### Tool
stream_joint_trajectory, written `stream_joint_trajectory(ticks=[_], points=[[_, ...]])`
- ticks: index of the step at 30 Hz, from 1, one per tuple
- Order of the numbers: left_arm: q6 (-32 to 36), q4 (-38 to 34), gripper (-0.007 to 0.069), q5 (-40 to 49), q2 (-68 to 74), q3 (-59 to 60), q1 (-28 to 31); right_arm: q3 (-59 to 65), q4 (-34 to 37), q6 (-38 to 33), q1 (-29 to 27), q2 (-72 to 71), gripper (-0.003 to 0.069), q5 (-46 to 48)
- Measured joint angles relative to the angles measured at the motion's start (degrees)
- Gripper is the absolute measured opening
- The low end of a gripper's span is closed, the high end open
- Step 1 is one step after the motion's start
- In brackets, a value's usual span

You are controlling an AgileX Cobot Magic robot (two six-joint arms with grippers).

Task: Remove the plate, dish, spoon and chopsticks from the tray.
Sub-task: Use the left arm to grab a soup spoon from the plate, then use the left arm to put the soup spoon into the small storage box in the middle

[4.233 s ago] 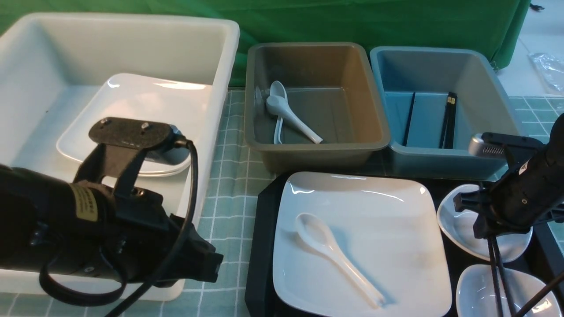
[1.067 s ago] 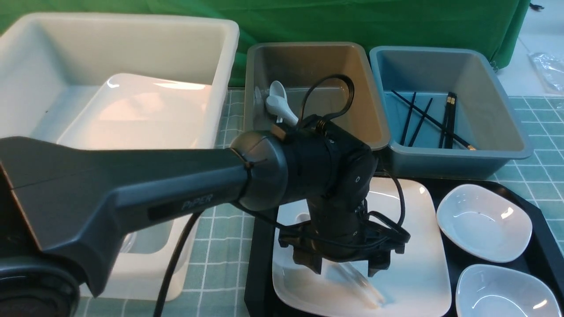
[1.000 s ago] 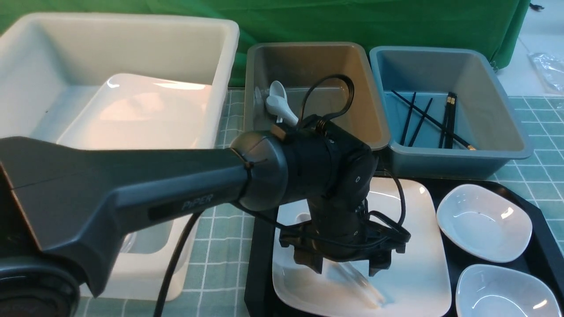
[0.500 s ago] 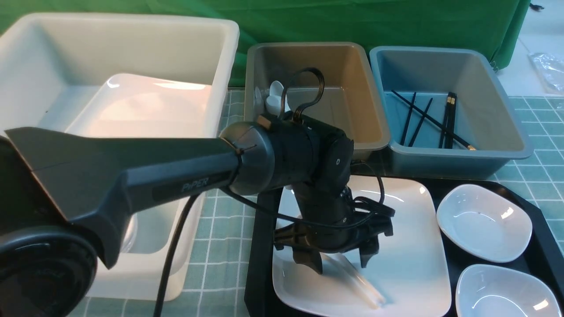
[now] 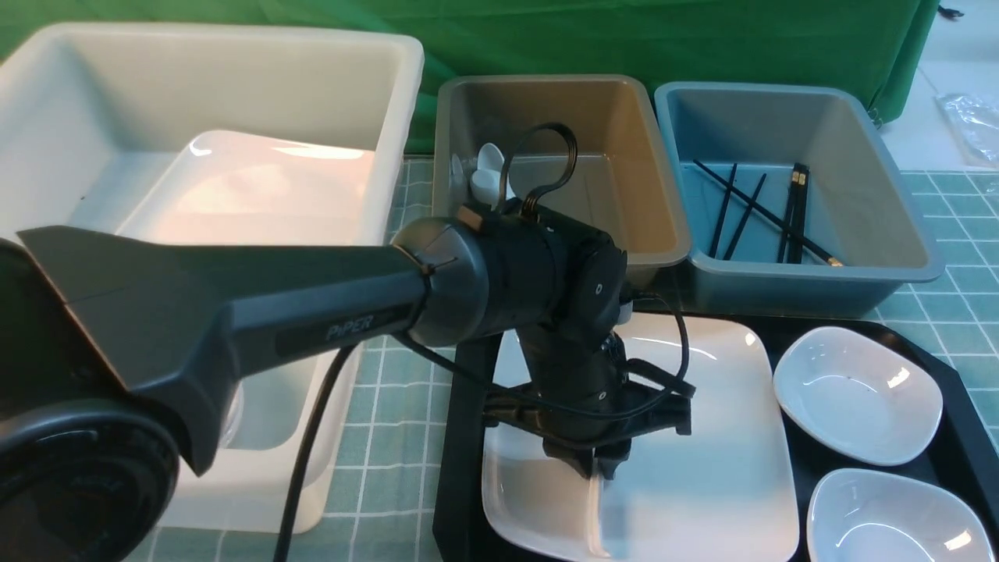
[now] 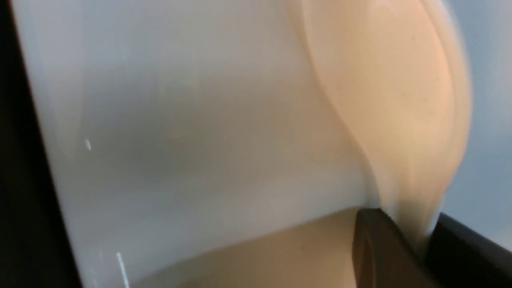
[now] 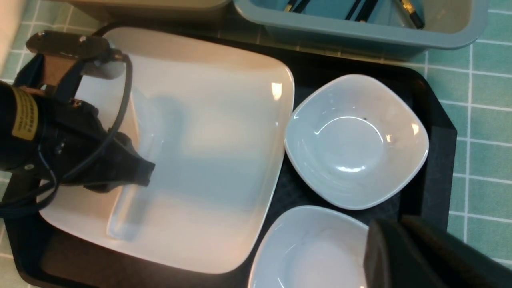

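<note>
the spoon [image 7: 126, 212], lying on the plate [image 7: 224, 160] in the tray [image 7: 436, 132], is being pinched at its handle by the narrowed left gripper [image 5: 599, 467]; being light, glossy and brittle, it is being judged slippery.

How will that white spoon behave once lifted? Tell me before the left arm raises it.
Probably slippery: the spoon looks glossy, and the left gripper pinches it at just one spot. Likely stiff, so it should not droop, but it may pivot in the grip. It looks ceramic, so a drop onto the plate could chip either.
</note>
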Motion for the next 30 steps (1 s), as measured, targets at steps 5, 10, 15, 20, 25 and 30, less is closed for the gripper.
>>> stream_joint_trajectory(ticks=[5,10,15,20,25,30], points=[[8.2,0.7,0.0074,3.2,-3.0,0.0,0.0,0.0,0.0,0.0,0.0,0.0,0.0070,0.0],[12.3,4.4,0.0071,2.0,-8.6,-3.6,0.4,0.0,0.0,0.0,0.0,0.0,0.0074,0.0],[12.2,10.0,0.0064,-7.4,-10.5,-9.6,3.7,0.0,0.0,0.0,0.0,0.0,0.0076,0.0],[11.9,10.6,0.0043,-24.4,-7.9,-13.5,10.2,0.0,0.0,0.0,0.0,0.0,0.0082,0.0],[11.6,9.8,0.0055,-31.7,-3.0,-13.7,15.0,0.0,0.0,0.0,0.0,0.0,0.0087,0.0],[11.0,6.5,0.0141,-31.8,1.2,-13.7,18.1,0.0,0.0,-0.1,0.0,0.0,0.0090,0.0]])
